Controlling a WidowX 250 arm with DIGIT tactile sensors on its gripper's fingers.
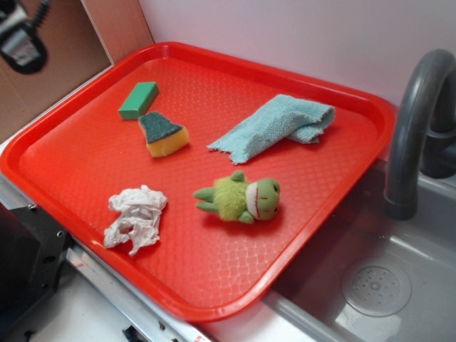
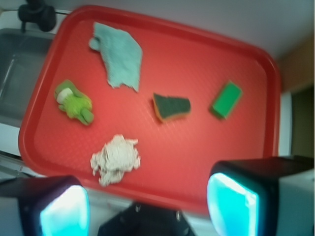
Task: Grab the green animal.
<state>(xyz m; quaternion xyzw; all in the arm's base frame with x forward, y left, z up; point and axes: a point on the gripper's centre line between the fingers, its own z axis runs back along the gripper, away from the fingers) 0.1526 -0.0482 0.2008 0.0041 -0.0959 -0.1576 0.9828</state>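
The green animal (image 1: 242,198) is a fuzzy lime-green plush frog lying on its side on the red tray (image 1: 71,167), toward the tray's near right part. The wrist view shows the frog (image 2: 75,103) at the tray's left side. My gripper (image 2: 147,209) hangs high above the tray's left side in the exterior view, far from the frog. Its two cyan pads (image 2: 231,204) stand wide apart with nothing between them. In the exterior view only a dark part of the arm (image 1: 21,39) shows at the top left corner.
On the tray also lie a green rectangular block (image 1: 139,100), a yellow sponge with a dark green top (image 1: 164,133), a light blue cloth (image 1: 274,125) and a crumpled white tissue (image 1: 134,219). A grey sink (image 1: 388,285) with a dark faucet (image 1: 417,121) adjoins the tray.
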